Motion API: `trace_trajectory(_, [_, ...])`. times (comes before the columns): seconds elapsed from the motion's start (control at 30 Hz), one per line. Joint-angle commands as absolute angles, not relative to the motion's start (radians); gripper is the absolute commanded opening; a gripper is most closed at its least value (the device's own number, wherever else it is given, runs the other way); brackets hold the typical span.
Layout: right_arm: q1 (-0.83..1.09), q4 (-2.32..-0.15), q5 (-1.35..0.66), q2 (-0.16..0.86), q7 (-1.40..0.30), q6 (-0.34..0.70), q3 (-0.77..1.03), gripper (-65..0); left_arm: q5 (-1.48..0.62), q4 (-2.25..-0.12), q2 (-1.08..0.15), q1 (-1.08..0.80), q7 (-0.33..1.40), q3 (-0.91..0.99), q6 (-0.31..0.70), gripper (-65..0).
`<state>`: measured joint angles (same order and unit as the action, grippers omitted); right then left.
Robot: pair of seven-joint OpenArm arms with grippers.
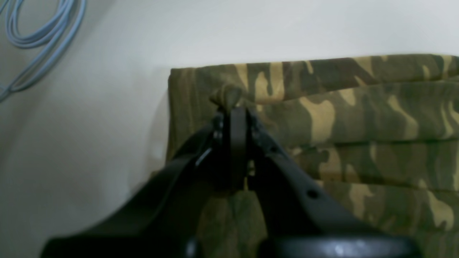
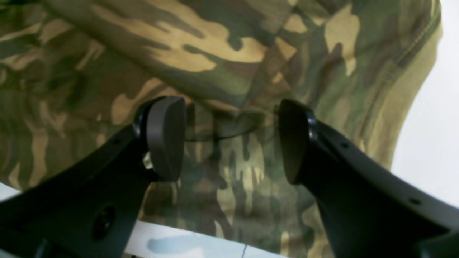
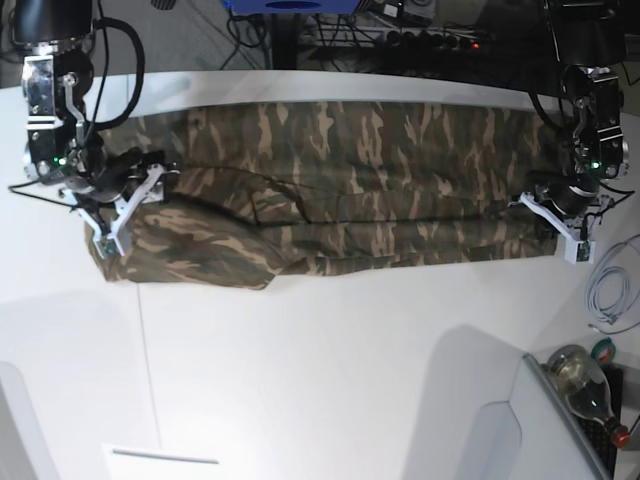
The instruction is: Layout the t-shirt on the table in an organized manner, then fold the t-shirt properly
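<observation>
Right now the soft camouflage t-shirt [image 3: 330,190] in green, brown and tan lies stretched in a long folded band across the far half of the wide white table [image 3: 330,370], its layers stacked in lengthwise creases. My left gripper [image 1: 229,104] is pressed together on a small bunched tuck of cloth near the band's end, close to its squared-off corner. My right gripper [image 2: 231,139] stands spread wide just over the fabric at the other end, nothing between its dark pads [image 2: 166,138]. Bare tabletop runs broad in front of the shirt, while a coil of pale blue cable [image 1: 39,32] lies beyond my left end. Collar and label I cannot make out; both wrist views are blurred.
</observation>
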<state>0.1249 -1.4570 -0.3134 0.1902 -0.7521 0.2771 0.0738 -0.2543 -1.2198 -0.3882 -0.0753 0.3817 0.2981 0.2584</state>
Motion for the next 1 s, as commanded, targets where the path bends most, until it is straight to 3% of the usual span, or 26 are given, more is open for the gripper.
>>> trace_trajectory(0.0, [0.102, -1.461, -0.323, 0.196, -0.731, 0.277, 0.076, -27.0, -0.257, -1.233, -0.407, -0.065, 0.361, 0.308, 0.251, -65.0])
trace_trajectory(0.33, [0.082, -1.394, -0.325, 0.199, -0.685, 0.277, 0.068, -28.7, -0.257, -1.231, -0.407, -0.064, 0.361, 0.312, 0.251, -65.0])
trace_trajectory(0.4, [0.082, -1.395, -0.328, 0.196, -0.685, 0.277, 0.068, -34.8, -0.257, -1.230, -0.407, -0.062, 0.361, 0.312, 0.251, -65.0])
trace_trajectory(0.53, [0.068, -1.394, -0.328, 0.196, -0.691, 0.278, 0.068, -61.5, -0.257, -1.230, -0.407, -0.061, 0.361, 0.312, 0.251, -65.0])
trace_trajectory(0.57, [0.067, -1.392, -0.328, 0.196, -0.693, 0.278, 0.068, -65.0, -0.257, -1.230, -0.407, -0.061, 0.361, 0.312, 0.251, -65.0])
trace_trajectory(0.97, [0.105, -1.557, -0.329, 0.200, -0.757, 0.277, 0.077, -65.0, -0.257, -1.239, -0.412, -0.065, 0.361, 0.312, 0.251, -65.0])
